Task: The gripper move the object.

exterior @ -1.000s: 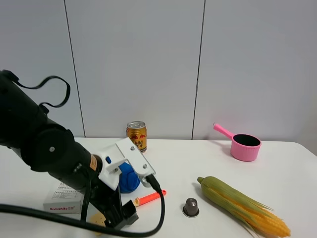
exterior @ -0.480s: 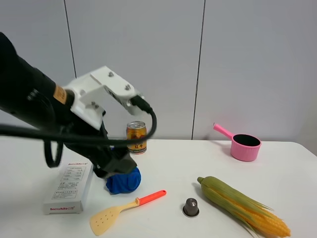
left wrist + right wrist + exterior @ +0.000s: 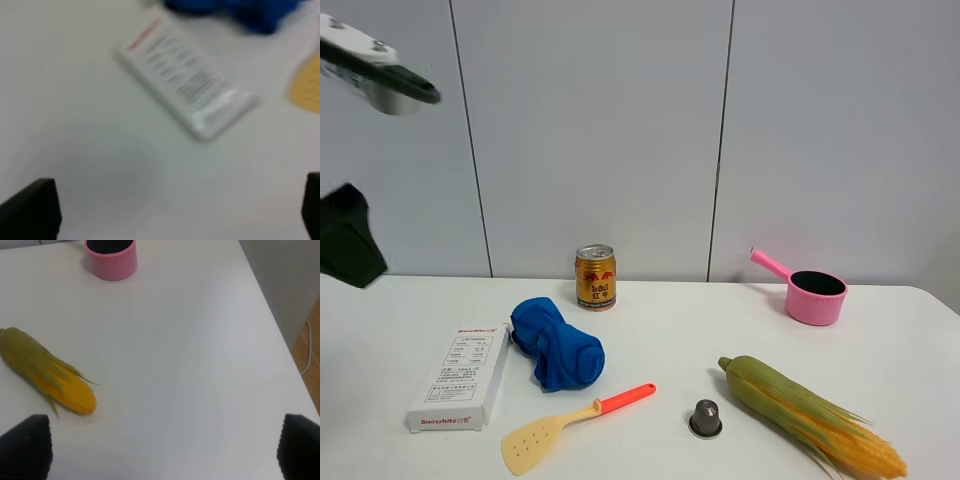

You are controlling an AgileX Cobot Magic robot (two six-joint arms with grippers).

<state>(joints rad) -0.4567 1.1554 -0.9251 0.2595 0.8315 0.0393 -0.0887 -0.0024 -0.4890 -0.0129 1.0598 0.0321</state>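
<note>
The toy spatula lies flat on the white table near the front, its pale yellow perforated blade to the front left and its orange-red handle to the right. Nothing touches it. An edge of its blade shows blurred in the left wrist view. My left gripper is open and empty, high above the table; only blurred parts of its arm show at the far left edge. My right gripper is open and empty above the table's right end.
A blue cloth lies just behind the spatula, a white box to the spatula's left. A gold can stands at the back, a pink saucepan at the back right. A corn cob and a small dark capsule lie at the front right.
My left arm has risen from low over the spatula's blade and swung up and away to the far left. The spatula stays on the table, uncovered.
</note>
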